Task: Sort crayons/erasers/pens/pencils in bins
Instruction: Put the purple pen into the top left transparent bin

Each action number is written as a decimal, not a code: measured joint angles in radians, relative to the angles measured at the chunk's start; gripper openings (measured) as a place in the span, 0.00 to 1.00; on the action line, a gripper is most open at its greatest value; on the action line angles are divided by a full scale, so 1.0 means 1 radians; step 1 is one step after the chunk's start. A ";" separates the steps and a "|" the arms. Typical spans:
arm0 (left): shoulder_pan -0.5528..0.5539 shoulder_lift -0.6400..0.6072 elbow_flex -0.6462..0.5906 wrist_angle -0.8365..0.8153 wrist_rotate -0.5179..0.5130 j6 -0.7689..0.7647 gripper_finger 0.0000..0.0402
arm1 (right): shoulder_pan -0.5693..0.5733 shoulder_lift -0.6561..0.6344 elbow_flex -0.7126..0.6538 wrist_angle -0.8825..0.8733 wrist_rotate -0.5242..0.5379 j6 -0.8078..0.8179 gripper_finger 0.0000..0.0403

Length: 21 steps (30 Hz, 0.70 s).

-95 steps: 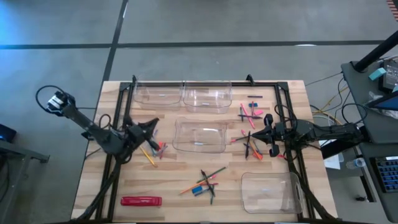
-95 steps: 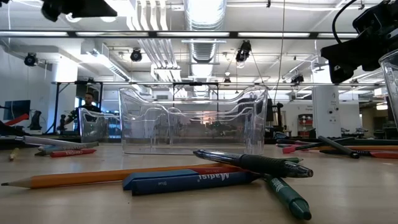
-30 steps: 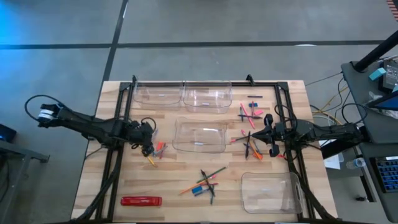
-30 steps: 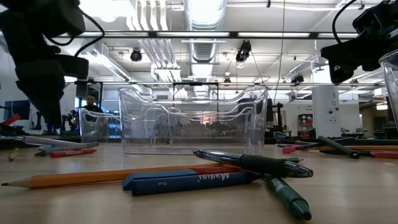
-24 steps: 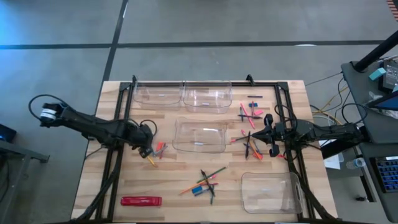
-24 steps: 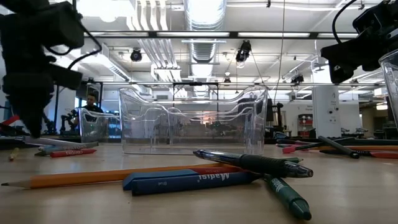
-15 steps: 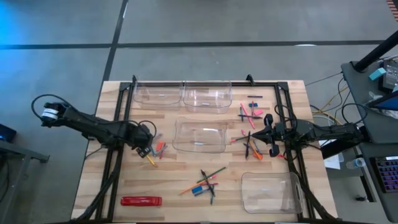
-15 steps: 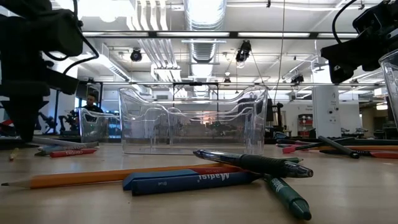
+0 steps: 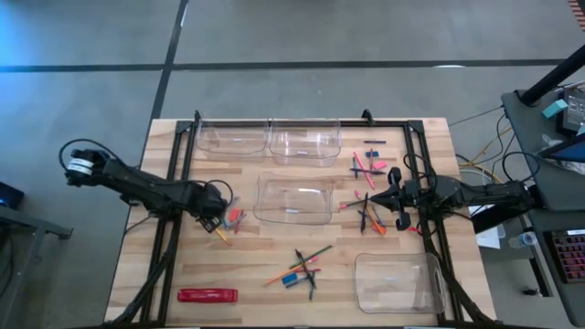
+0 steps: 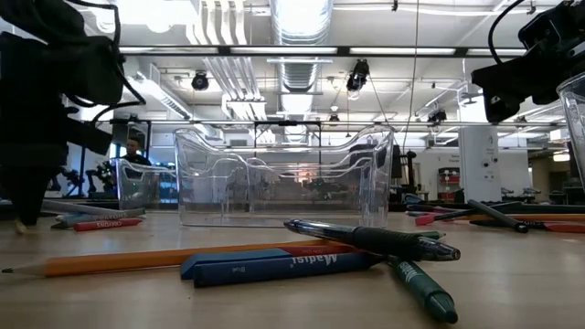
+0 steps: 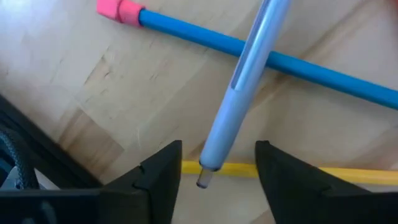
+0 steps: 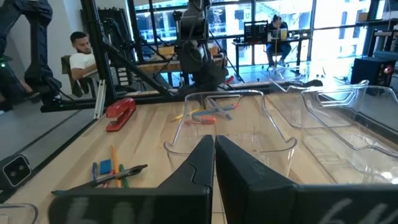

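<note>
Left pincer (image 11: 217,171) low at counter (image 9: 256,279) left edge, fingers apart astride light-blue pen (image 11: 239,93). Right pincer (image 12: 214,155) closed, right side. Near centre, blue crayon (image 10: 274,264) reads "Madisi".

bins (image 9: 294,199): one mid-table, two at back, one front-right | pens (image 9: 367,216): right of middle bin | stapler (image 9: 207,295): front-left

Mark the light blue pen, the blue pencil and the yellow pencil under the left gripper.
light blue pen (image 11: 239,106), left wrist view, on its barrel.
blue pencil (image 11: 323,68), left wrist view, on its shaft.
yellow pencil (image 11: 348,176), left wrist view, on its shaft.
</note>
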 joint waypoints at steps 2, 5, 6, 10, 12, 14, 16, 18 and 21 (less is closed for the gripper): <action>0.000 0.024 0.001 0.002 -0.002 0.005 0.39 | 0.000 0.000 0.000 0.000 0.000 0.000 0.02; 0.000 0.048 0.002 0.002 -0.006 0.007 0.29 | 0.000 0.000 0.000 0.000 0.000 0.000 0.02; 0.000 0.052 0.003 0.003 -0.005 0.012 0.25 | 0.000 0.000 0.000 0.000 0.000 0.000 0.02; 0.000 0.050 0.014 -0.002 -0.004 0.032 0.10 | 0.000 0.000 0.000 0.000 0.000 0.000 0.02; 0.000 0.033 0.027 -0.012 -0.005 0.039 0.04 | 0.000 0.000 0.000 0.000 0.000 0.000 0.02; 0.000 0.013 0.046 -0.026 -0.004 0.041 0.04 | 0.000 0.000 0.000 0.000 0.000 0.000 0.02; 0.000 -0.012 0.071 -0.048 -0.004 0.043 0.04 | 0.000 0.000 0.000 0.000 0.000 0.000 0.02; 0.000 -0.041 0.105 -0.077 -0.008 0.050 0.04 | 0.000 0.000 0.000 0.000 0.000 0.000 0.02; 0.000 -0.091 0.168 -0.132 -0.048 0.067 0.04 | 0.000 0.000 0.000 0.000 0.000 0.000 0.02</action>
